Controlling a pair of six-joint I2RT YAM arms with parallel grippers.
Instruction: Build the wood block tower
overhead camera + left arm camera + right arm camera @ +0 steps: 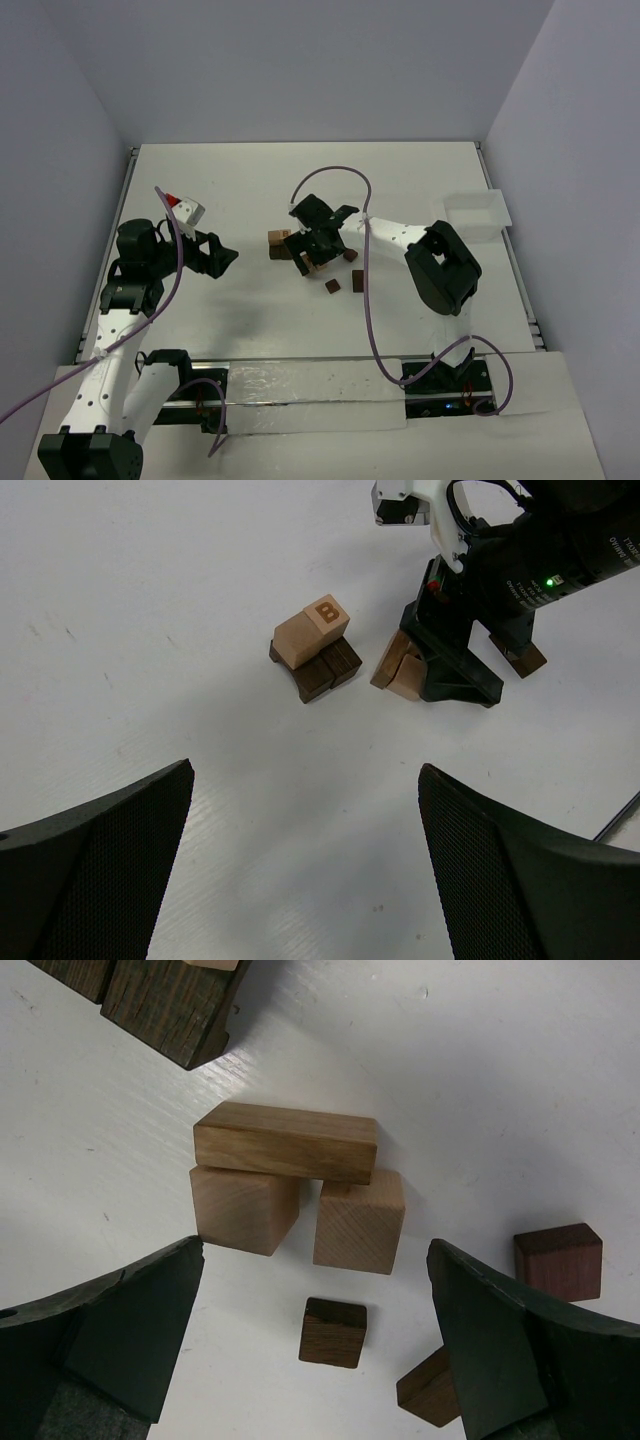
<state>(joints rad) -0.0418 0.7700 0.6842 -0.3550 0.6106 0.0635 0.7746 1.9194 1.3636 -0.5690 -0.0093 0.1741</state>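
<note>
A light tan block marked B (pixel 313 630) sits on dark brown blocks (pixel 322 670); this small stack (pixel 280 243) is at the table's middle. My right gripper (pixel 315 248) is open and empty just right of it, pointing down. In the right wrist view its fingers (pixel 120 1320) flank a small dark block (pixel 333 1332). Beyond that stand two light cubes (pixel 245 1210) with a longer tan block (pixel 285 1142) across their far edge, touching them. My left gripper (pixel 305 880) is open and empty, well left of the stack (pixel 215 255).
Reddish-brown blocks (pixel 558 1260) lie loose to the right of my right gripper, and more lie near the stack (pixel 333 287). A white rectangular tray (pixel 475 213) stands at the right edge. Purple cables loop over the table.
</note>
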